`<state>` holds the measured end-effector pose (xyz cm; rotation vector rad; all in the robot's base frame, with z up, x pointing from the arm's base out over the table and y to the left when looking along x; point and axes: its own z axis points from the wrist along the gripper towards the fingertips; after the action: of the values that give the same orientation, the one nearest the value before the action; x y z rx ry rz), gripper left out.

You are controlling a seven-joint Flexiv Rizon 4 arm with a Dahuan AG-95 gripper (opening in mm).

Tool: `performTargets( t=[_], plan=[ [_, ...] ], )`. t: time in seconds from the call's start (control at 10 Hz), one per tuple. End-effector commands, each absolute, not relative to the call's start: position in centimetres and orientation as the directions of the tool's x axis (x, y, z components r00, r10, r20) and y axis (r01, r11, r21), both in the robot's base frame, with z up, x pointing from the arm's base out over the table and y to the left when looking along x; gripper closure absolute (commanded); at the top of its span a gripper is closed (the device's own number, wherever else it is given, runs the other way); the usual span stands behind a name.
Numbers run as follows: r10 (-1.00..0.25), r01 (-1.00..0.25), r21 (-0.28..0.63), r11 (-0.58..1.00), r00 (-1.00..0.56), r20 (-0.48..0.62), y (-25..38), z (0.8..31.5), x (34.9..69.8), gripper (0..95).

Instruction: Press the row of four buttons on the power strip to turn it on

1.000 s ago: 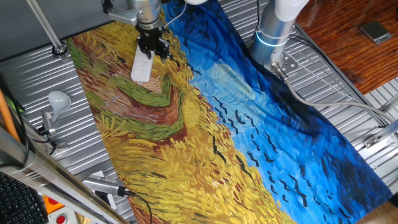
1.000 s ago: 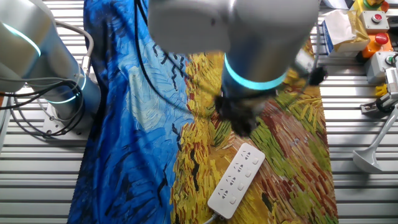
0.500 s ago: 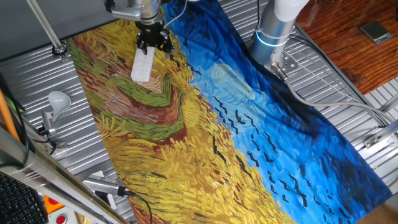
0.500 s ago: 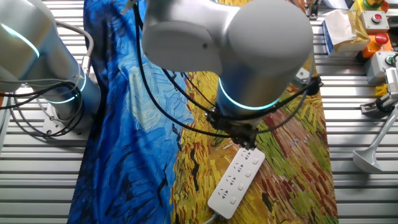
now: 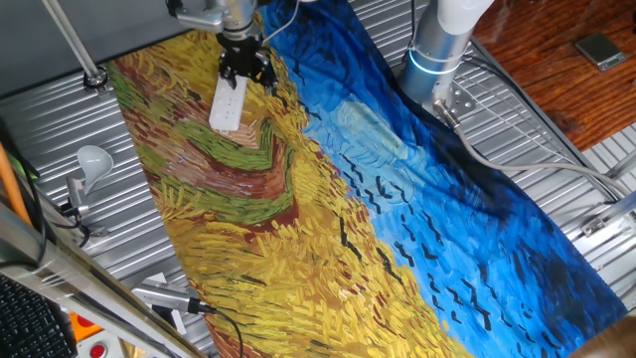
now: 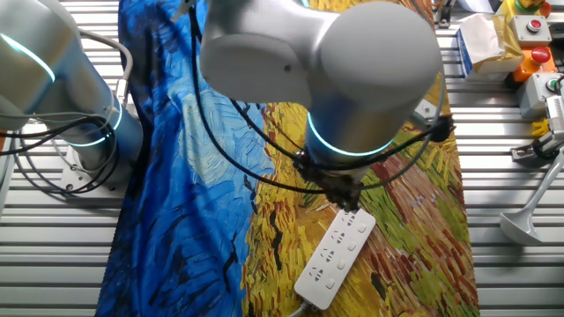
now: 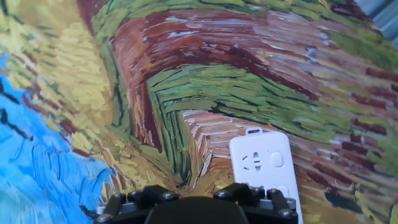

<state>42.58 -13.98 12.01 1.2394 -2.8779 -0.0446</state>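
The power strip (image 5: 228,102) is a narrow white bar lying on a painted cloth; it also shows in the other fixed view (image 6: 335,255) and the hand view (image 7: 264,165). Its buttons (image 7: 277,160) are small pale switches beside the sockets, and only part of the row shows. My black gripper (image 5: 245,72) hangs over the strip's end nearest the blue part of the cloth. From the other side the gripper (image 6: 345,201) sits just above that end under the big grey wrist. No view shows its fingertips clearly.
The painted cloth (image 5: 348,199) covers the slatted table. A white ladle on a metal holder (image 5: 91,159) stands left of the cloth. The arm's base (image 5: 437,50) is at the back right. Boxes and an orange bottle (image 6: 529,53) crowd one corner.
Over the first half second the gripper shifted a little along the strip's end and the wrist came down over it. Since then nothing has visibly moved.
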Motion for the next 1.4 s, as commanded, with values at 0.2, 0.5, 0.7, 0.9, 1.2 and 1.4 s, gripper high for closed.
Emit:
performTargets(
  t=[0.2, 0.5, 0.7, 0.9, 1.2, 1.4],
  plan=[
    [-0.810, -0.809, 0.021, 0.587, -0.587, 0.007, -18.3, 10.6, 40.7, 0.0],
    [-0.823, -0.822, 0.021, 0.569, -0.569, 0.008, -19.1, 10.5, 40.4, 0.0],
    [-0.816, -0.815, 0.026, 0.578, -0.579, 0.000, -19.1, 10.5, 40.4, 0.0],
    [-0.774, -0.774, 0.001, 0.633, -0.633, -0.011, -19.1, 10.5, 40.4, 0.0],
    [-0.744, -0.744, -0.025, 0.668, -0.666, -0.047, -19.1, 10.5, 40.4, 0.0],
    [-0.777, -0.777, 0.003, 0.629, -0.629, -0.008, -19.3, 10.3, 40.4, 0.0]
  ],
)
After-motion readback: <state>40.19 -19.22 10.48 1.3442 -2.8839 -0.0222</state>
